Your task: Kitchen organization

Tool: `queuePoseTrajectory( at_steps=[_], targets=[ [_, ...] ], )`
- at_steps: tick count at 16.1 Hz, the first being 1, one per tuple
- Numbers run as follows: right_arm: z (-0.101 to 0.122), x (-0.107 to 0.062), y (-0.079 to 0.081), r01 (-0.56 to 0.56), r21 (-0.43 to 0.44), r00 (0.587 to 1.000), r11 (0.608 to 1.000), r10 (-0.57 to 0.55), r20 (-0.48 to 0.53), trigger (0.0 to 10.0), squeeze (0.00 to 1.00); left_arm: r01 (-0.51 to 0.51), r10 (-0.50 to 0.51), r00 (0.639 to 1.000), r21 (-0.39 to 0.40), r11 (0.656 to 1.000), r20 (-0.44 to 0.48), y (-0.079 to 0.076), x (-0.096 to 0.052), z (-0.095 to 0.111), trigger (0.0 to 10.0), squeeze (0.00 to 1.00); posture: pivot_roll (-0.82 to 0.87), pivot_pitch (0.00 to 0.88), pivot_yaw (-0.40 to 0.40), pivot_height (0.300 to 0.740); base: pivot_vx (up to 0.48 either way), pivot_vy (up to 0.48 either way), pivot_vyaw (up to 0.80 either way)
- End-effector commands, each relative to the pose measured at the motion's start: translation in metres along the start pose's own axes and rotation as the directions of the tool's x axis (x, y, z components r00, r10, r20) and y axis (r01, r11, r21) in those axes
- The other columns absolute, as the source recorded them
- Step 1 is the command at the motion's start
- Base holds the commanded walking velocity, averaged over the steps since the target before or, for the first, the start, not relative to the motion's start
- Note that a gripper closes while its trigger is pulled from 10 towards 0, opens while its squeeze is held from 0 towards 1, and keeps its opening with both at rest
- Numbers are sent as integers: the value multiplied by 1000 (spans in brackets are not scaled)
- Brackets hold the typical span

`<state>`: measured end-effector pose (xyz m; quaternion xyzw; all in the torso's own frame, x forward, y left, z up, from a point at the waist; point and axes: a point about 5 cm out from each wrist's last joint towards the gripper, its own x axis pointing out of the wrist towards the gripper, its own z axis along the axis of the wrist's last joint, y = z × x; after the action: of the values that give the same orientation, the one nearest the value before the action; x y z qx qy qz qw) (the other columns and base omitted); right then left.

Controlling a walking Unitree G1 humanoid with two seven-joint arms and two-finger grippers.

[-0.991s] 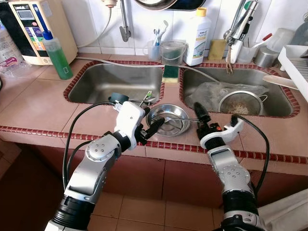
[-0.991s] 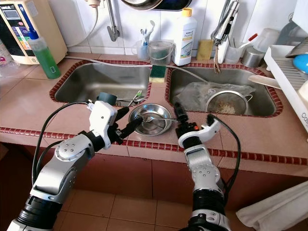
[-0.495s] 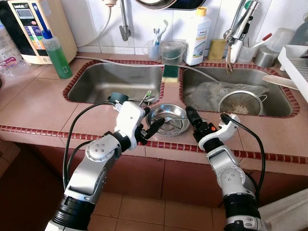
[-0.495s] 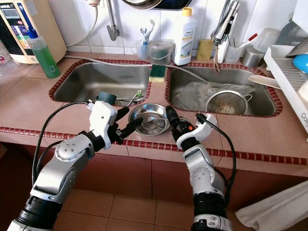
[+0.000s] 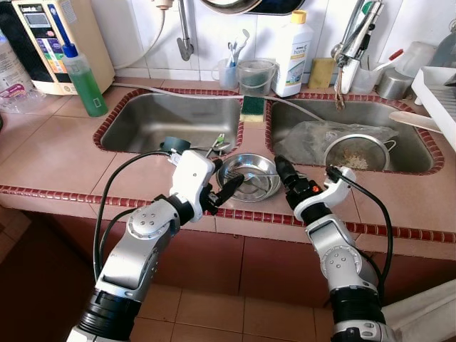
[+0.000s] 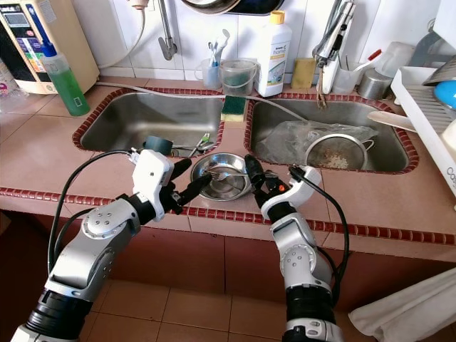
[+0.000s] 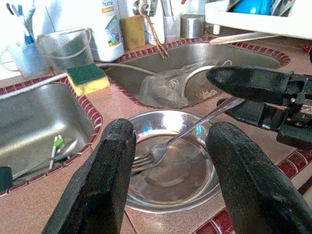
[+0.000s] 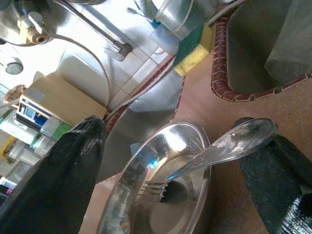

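Terracotta tiles cover the tabletop, edged in dark red along its front lip, where one shallow steel bowl sits between the two end effectors with a single fork lying in it, tines down in the bowl and handle resting over the rim. At the bowl's left edge the left end effector has its fingers spread open; at its right edge the right end effector is open too, one finger under the fork's handle tip without closing on it. Behind lie two sinks: the left sink holds some cutlery, the right sink a strainer and crumpled plastic. One sponge sits on the divider. Farther back stand a green soap bottle, a white detergent bottle and a clear measuring cup.
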<state>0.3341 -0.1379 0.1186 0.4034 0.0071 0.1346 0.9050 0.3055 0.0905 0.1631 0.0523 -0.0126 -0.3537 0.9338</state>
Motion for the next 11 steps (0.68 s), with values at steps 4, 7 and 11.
queuePoseTrajectory(
  at_steps=[4,7,11],
  targets=[
    [0,2,6,-21,-35,1000,999,21,2,0,0,-2,2,1000,10,1000,8,0,-1,3,10000,0,-166,47,47,736,0,0,0],
    [-1,2,3,1,-28,1000,1000,-1,-7,10000,1000,-1,1,1000,10,1000,9,0,-1,4,10000,0,-168,46,47,736,0,0,0],
    [-1,2,1,20,-42,1000,999,-20,-15,10000,1000,-1,1,1000,9,1000,9,0,-1,4,10000,0,-166,46,46,736,0,0,0]
  ],
)
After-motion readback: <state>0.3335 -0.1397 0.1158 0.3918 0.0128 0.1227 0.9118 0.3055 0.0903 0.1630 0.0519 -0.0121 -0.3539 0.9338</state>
